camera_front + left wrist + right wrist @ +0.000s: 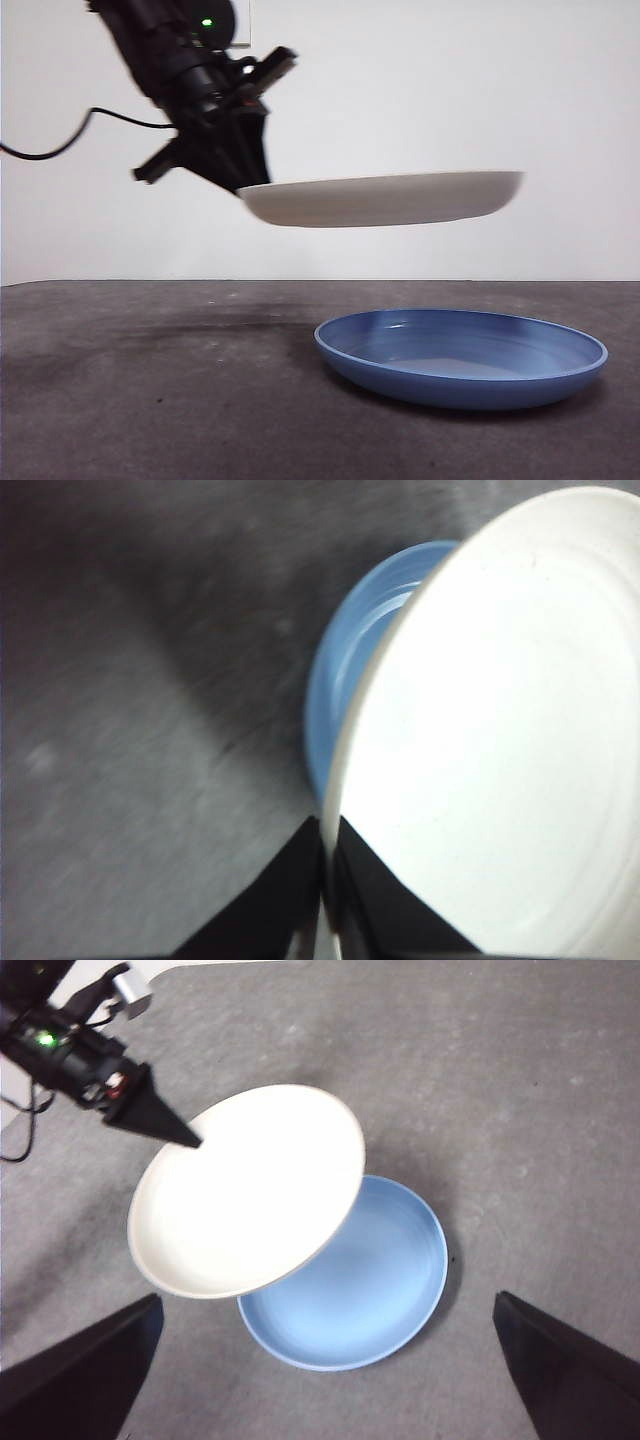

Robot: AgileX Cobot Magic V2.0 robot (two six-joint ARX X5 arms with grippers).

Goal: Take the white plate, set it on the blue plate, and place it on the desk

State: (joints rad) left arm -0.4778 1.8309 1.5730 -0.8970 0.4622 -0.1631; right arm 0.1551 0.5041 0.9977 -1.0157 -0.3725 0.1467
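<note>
The white plate (pixel 385 198) hangs in the air, clear of the counter (pixel 150 390), held nearly level with its open face upward and only a slight tilt. It is gripped at one edge by the left hand (pixel 240 180), whose two black jaws are closed tight on the rim, one above and one below, as the left wrist view shows with the rim pinched between them (pixel 325 880). The arm behind that hand is dark, carries a small green light and a trailing black cable, and enters the front view from the upper left. Below the white plate, and not touching it, the blue plate (pixel 462 357) sits flat on the counter. From the right wrist view the white plate (pixel 250 1190) overlaps the blue plate (pixel 355 1280) only in part, covering the side of it nearer the left hand (pixel 185 1138) and leaving most of the blue bowl showing. The left wrist view gives the same picture, with a crescent of blue plate (pixel 360 670) visible past the white plate's (pixel 500 750) rim. The right hand (pixel 330 1400) waits high above both plates, its jaws spread wide apart and holding nothing. The counter (pixel 540 1110) is dark grey and mottled, with a plain pale wall behind it.
</note>
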